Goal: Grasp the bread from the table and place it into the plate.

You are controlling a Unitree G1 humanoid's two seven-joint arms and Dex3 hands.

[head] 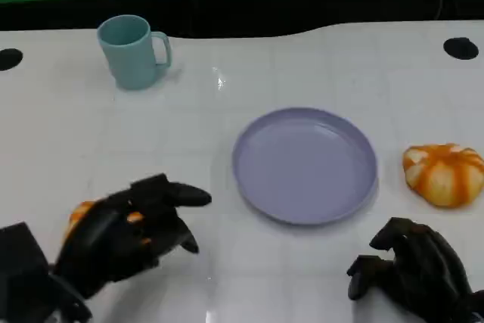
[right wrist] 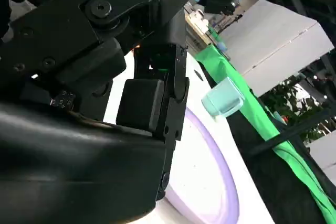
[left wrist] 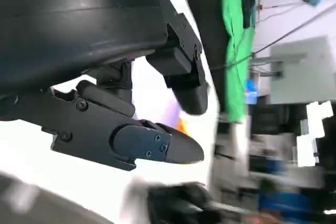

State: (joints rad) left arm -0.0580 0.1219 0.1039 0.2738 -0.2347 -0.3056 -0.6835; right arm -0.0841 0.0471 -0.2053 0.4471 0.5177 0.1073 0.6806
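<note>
In the head view we see a white table with a lavender plate near its middle and nothing lying in it. A pale blue mug stands upright well behind the plate, toward the far left. To the right of the plate, apart from its rim, sits a round orange and white bread. Our left hand is at the lower left, its fingers curled over a second orange bread, of which we see bits at the hand's left edge and between the fingers; the hand is opening, not yet grasping it, low over the table and left of the plate. Our right hand rests at the lower right, fingers curled in with nothing in them, in front of the bread on the right and not touching it

In the left wrist view we see the left hand's black shell and fingers close up; a small orange patch and a lavender blur show beyond the fingertips

In the right wrist view the right hand's fingers are folded in front of the plate's rim, with the mug beyond it
</note>
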